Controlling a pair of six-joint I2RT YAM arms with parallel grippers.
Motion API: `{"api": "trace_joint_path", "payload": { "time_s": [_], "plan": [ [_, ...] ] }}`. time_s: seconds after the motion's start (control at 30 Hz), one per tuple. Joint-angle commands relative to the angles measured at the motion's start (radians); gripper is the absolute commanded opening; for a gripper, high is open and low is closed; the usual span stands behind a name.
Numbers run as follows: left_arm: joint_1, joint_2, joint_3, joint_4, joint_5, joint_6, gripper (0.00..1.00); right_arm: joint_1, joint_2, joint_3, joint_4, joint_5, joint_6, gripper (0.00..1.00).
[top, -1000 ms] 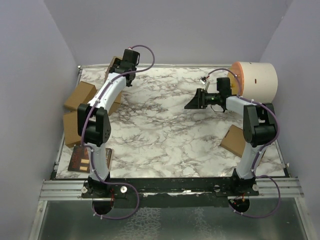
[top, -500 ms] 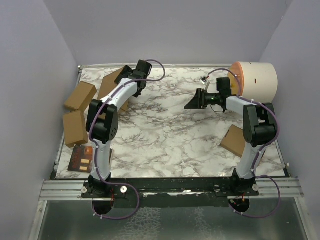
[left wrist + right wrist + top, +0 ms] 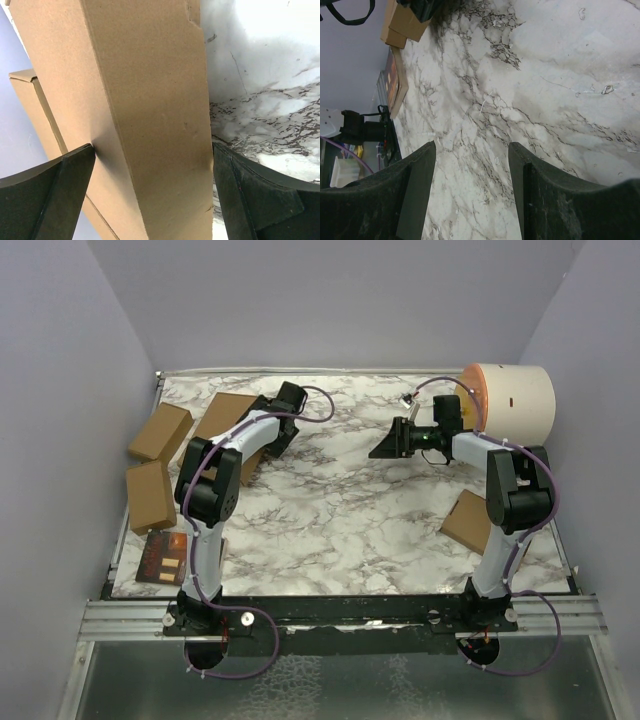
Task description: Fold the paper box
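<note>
The paper box (image 3: 222, 412) lies at the far left of the marble table (image 3: 340, 510). The left gripper (image 3: 262, 445) straddles its right edge, jaws spread wide, gripping nothing. The right gripper (image 3: 384, 449), far right, hangs part-open and empty.

Nothing legible to call here: no word, number or brand mark comes through in any view. The one printed thing on show is the dark card (image 3: 163, 558) lying at the near left corner of the table (image 3: 340, 510), with orange and pale blocks across its face. Whatever lettering it may carry is too small and too blurred to make out from overhead.
</note>
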Motion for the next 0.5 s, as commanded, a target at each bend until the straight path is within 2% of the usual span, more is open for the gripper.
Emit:
{"api": "trace_joint_path", "payload": {
  "time_s": [0.0, 0.2, 0.37, 0.47],
  "plan": [
    [0.003, -0.021, -0.021, 0.035, 0.12, -0.013, 0.99, -0.004, -0.029, -0.005, -0.008, 0.003, -0.016, 0.6],
    [0.003, -0.134, -0.12, 0.102, 0.226, 0.006, 0.99, -0.003, -0.02, -0.006, -0.007, 0.0, -0.017, 0.6],
    [0.003, -0.156, -0.142, 0.102, 0.28, -0.011, 0.99, -0.004, -0.018, -0.005, -0.008, 0.0, -0.017, 0.6],
    [0.003, -0.2, -0.15, 0.108, 0.387, -0.063, 0.98, -0.003, -0.02, -0.005, -0.008, 0.003, -0.018, 0.6]
  ]
}}
